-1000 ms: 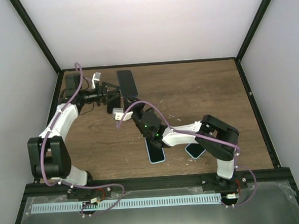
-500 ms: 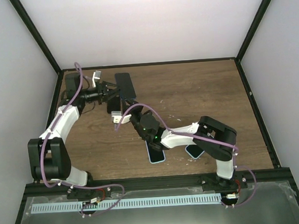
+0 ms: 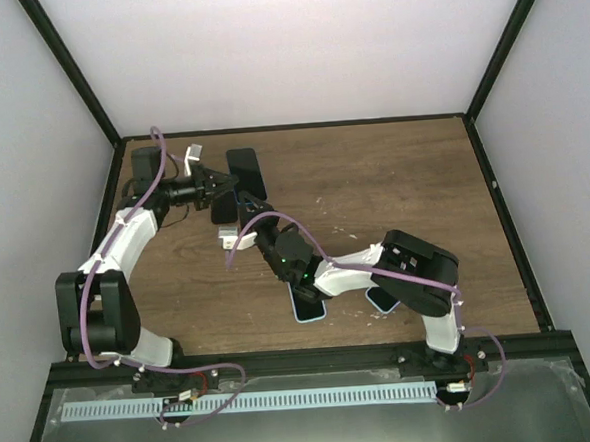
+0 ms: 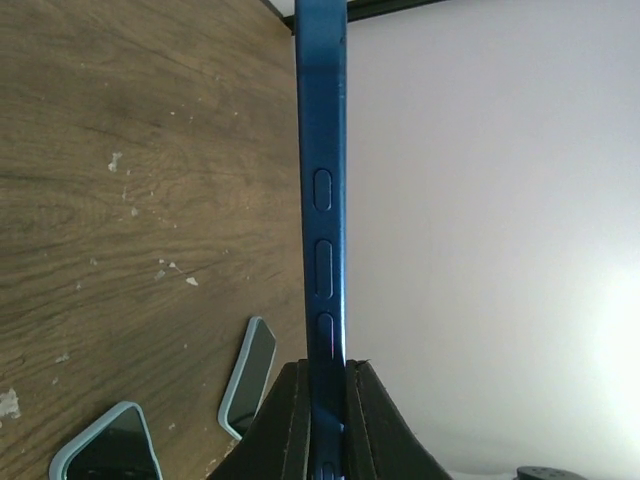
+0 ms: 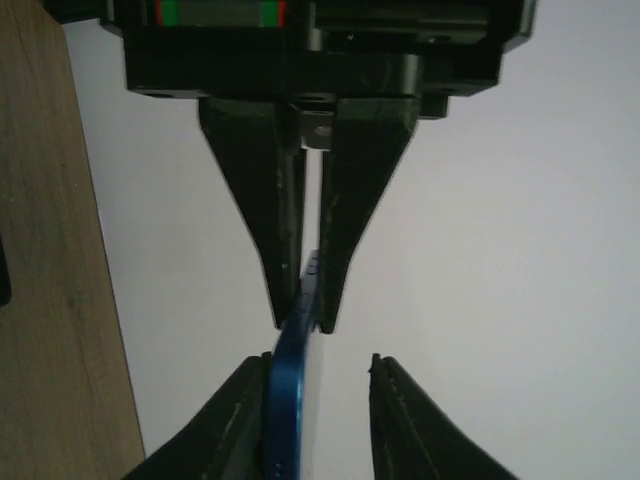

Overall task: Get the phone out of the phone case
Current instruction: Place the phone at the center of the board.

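Phone [image 4: 322, 200] looks thin, stiff, slick, best held across flat faces: left claw [image 4: 325, 375] pinches it, right claw [image 5: 320, 365] gapes around it.

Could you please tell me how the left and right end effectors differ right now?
The left end effector is shut on the edge of the blue phone; the right end effector is open, with the phone's end in its gap beside one finger. Seen from above, the left end effector comes from the left side of the table, the right end effector from the near right. Both are black, two-fingered, at the same phone.
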`<move>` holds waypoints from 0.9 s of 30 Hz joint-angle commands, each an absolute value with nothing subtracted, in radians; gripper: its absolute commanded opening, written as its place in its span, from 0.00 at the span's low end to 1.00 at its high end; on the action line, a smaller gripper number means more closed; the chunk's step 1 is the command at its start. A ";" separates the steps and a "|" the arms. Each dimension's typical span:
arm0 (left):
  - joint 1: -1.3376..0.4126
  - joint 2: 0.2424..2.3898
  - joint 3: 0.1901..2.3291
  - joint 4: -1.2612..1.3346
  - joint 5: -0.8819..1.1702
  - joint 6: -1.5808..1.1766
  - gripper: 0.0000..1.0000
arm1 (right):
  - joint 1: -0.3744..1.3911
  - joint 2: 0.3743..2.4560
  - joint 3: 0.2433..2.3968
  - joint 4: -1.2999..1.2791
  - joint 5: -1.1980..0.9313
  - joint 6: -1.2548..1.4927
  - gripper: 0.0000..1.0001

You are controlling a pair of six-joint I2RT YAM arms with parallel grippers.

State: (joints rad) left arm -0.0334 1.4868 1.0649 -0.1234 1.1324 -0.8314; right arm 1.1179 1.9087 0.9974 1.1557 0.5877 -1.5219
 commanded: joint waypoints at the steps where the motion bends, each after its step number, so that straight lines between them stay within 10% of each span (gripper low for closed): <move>1: -0.005 1.509 1.062 -0.190 1.134 -0.737 0.00 | 1.134 1.862 1.002 1.187 0.586 -1.468 0.38; 13: 0.134 1.531 1.069 -0.571 1.136 -0.277 0.00 | 1.118 1.638 1.045 0.373 0.405 -0.901 0.99; 27: 0.200 1.651 1.045 -0.980 1.038 0.284 0.00 | 0.909 1.513 1.184 -0.143 0.056 -0.561 1.00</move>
State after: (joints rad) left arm 0.1795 1.6062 1.0546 -0.8726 1.0245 0.1139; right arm 0.9379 1.5505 1.1461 -0.0135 0.1642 -0.6567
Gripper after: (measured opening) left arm 0.044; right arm 0.999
